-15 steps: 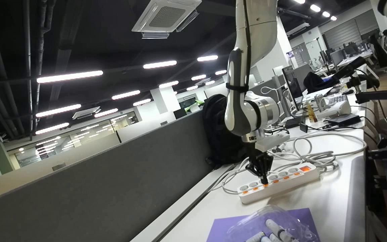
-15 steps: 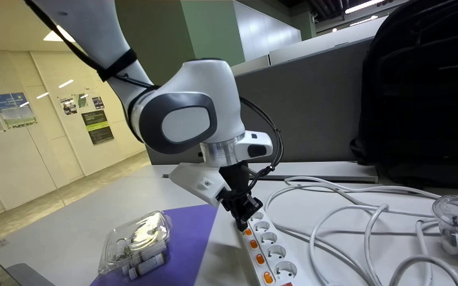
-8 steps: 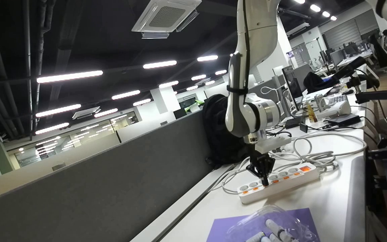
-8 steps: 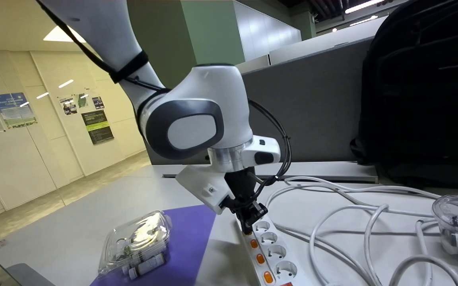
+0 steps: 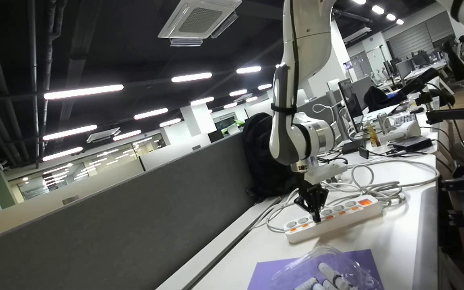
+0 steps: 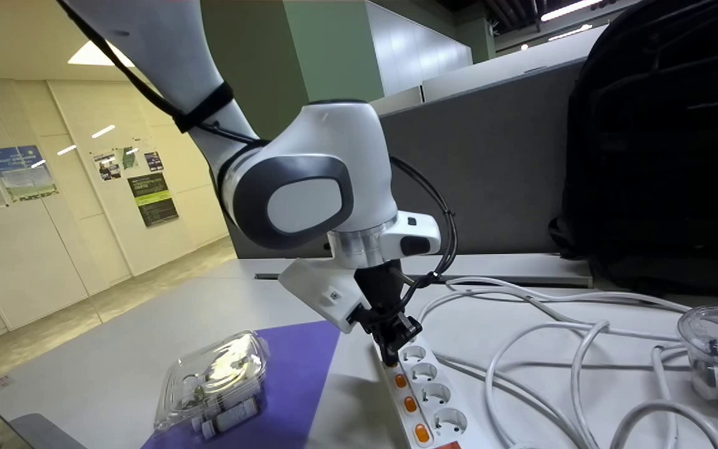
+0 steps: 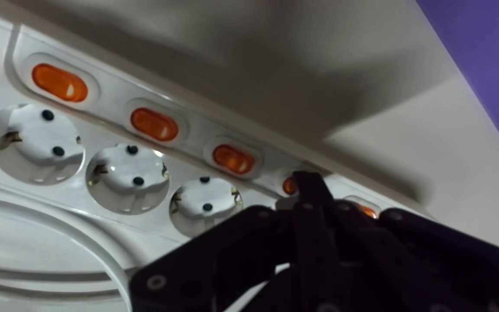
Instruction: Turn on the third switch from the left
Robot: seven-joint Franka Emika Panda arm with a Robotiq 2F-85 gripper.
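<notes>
A white power strip [image 5: 336,224] lies on the table, with a row of orange switches beside its sockets. It also shows in the other views [image 6: 404,415] [image 7: 189,147]. My gripper [image 5: 317,220] is shut and empty, pointing down at the strip. Its fingertips [image 6: 390,361] are on the third orange switch from the left as seen in an exterior view, and seem to touch it. In the wrist view the fingertips [image 7: 311,175] cover most of that switch [image 7: 289,186]; only one rounded end shows. The neighbouring switch [image 7: 233,159] is uncovered.
A larger orange main switch [image 5: 365,202] sits at the strip's far end. White cables [image 6: 521,368] coil beside the strip. A purple sheet [image 6: 296,374] carries a clear plastic box [image 6: 215,380] with markers. A grey partition [image 5: 143,225] and black backpack [image 6: 658,149] stand behind.
Over the last second my gripper has moved along the strip and lower onto the switch, covering it more. The strip has shifted very slightly in the last half second. The gripper stays shut.
</notes>
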